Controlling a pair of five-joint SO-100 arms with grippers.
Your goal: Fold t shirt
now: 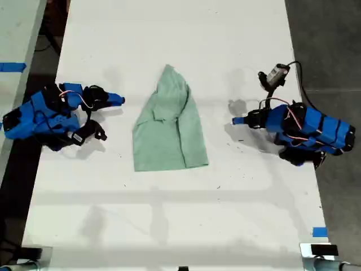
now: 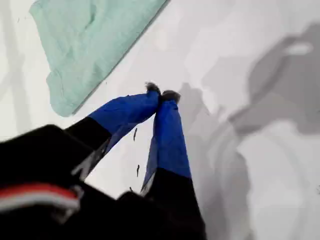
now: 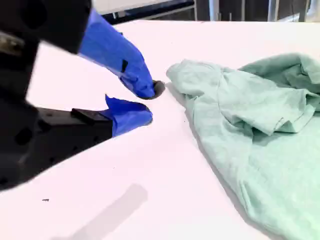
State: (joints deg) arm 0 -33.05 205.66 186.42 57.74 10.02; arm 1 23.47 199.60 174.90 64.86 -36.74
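Note:
The pale mint-green t shirt [image 1: 168,127] lies partly folded at the table's middle, its pointed end toward the far edge. My first gripper [image 2: 161,93] rests shut and empty on the bare table at the exterior view's right [image 1: 236,120], apart from the shirt's straight edge [image 2: 85,50]. At the exterior view's left, my second gripper [image 1: 119,101] stands slightly open with nothing between its fingers [image 3: 148,102]. It sits just short of the shirt's near corner [image 3: 240,115], where a sleeve is doubled over.
The white table [image 1: 169,226] carries both blue arms. A small black camera with a cable [image 1: 274,74] sits near the first arm. Blue tape marks [image 1: 319,231] lie at the exterior view's lower right and upper left [image 1: 12,67]. Dark floor borders the table on both sides.

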